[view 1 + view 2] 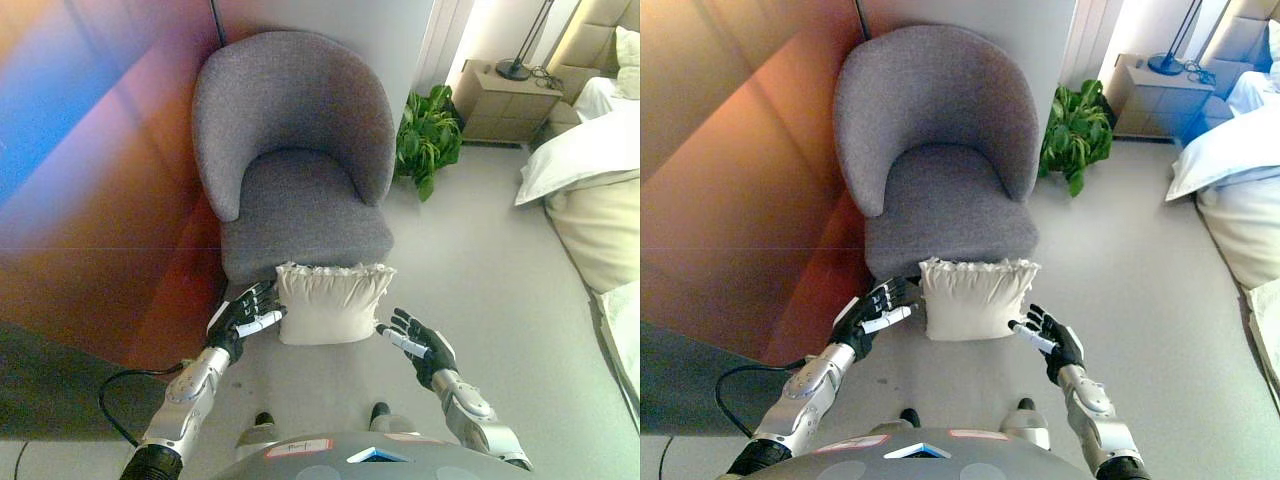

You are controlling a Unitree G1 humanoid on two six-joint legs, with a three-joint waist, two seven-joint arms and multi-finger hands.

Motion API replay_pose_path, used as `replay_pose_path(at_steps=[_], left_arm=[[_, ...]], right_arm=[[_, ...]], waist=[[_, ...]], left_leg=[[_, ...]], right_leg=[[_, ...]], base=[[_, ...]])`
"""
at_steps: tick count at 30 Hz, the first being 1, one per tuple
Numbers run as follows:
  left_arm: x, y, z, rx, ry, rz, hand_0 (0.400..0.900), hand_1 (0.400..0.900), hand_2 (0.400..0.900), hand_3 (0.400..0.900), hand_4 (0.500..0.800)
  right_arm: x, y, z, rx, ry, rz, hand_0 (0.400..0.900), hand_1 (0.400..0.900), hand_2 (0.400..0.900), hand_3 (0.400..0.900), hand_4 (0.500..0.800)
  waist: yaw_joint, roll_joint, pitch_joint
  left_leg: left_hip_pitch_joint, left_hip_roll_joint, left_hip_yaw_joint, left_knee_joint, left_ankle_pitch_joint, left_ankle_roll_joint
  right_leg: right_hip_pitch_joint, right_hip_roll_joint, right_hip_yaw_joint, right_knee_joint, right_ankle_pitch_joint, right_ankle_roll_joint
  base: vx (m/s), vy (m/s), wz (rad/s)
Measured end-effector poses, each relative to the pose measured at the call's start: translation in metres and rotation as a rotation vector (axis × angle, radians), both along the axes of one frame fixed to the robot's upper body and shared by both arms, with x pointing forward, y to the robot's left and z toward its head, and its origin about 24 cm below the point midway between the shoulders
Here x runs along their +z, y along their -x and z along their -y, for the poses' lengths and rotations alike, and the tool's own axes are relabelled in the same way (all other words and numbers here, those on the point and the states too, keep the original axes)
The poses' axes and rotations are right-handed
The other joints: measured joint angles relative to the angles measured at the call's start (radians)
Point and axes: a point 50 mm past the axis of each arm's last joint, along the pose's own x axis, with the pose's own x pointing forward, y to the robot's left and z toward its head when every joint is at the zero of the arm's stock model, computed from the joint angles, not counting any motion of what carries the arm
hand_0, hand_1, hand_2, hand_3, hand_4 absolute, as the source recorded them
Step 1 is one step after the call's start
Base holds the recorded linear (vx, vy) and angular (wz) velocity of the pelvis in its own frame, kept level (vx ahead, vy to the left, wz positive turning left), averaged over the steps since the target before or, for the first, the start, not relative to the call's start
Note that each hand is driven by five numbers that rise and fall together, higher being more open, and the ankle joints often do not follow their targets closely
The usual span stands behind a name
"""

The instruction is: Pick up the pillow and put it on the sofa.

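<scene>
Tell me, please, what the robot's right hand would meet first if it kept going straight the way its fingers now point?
Most likely the cream pillow: the right hand is open beside its right edge, fingers aimed at its lower corner. Depth is unclear, so it might pass just in front.

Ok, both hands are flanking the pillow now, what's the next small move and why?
Probably bring both hands inward to clamp the pillow. It leans against the front of the grey armchair; the left hand touches its left edge with relaxed fingers, while the open right hand is just short of its right edge.
</scene>
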Motion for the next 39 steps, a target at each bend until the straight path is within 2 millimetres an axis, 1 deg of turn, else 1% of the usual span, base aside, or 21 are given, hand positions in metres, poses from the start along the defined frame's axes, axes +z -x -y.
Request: replay_pose_path(at_steps=[11,16,23,35,39], left_arm=[[0.0,0.0,0.0,-0.002,0.003,0.001,0.9,0.9,0.9,0.9,0.8],[-0.001,0.003,0.0,0.0,0.003,-0.005,0.9,0.9,0.9,0.9,0.8],[-0.001,0.004,0.0,0.001,0.003,-0.007,0.9,0.9,0.9,0.9,0.8],[-0.001,0.004,0.0,0.001,0.002,-0.004,0.9,0.9,0.9,0.9,0.8],[-0.001,0.004,0.001,-0.002,0.003,-0.005,0.9,0.9,0.9,0.9,0.8]], right_arm=[[0.0,0.0,0.001,-0.014,0.031,-0.004,0.9,0.9,0.9,0.9,0.8],[0.0,0.0,0.002,-0.024,0.051,-0.008,0.9,0.9,0.9,0.9,0.8],[-0.002,0.002,0.003,-0.009,0.086,-0.031,0.9,0.9,0.9,0.9,0.8],[-0.001,0.003,0.01,0.006,0.108,-0.042,0.9,0.9,0.9,0.9,0.8],[0.0,0.002,0.015,0.011,0.125,-0.041,0.9,0.9,0.9,0.9,0.8]], waist=[[0.001,0.0,0.0],[0.003,-0.001,0.0],[0.001,0.0,0.001],[0.002,0.02,0.009],[0.002,0.035,0.018]], left_leg=[[0.003,0.0,0.003,0.0,-0.001,-0.001],[0.011,0.004,0.023,0.0,-0.004,-0.005],[0.018,0.014,0.027,0.0,-0.007,-0.009],[0.018,0.021,0.027,0.0,-0.008,-0.01],[0.015,0.029,0.032,0.012,-0.008,-0.01]], right_leg=[[0.0,0.001,0.004,0.0,0.0,0.0],[-0.004,0.005,0.023,0.0,0.001,-0.001],[-0.004,0.015,0.031,-0.001,-0.001,-0.004],[-0.004,0.022,0.032,-0.001,-0.003,-0.008],[-0.017,0.03,0.037,0.002,-0.006,-0.013]], base=[[0.02,-0.008,-0.04],[0.02,-0.015,-0.07],[0.02,-0.036,-0.04],[0.03,-0.076,0.0],[0.02,-0.078,-0.06]])
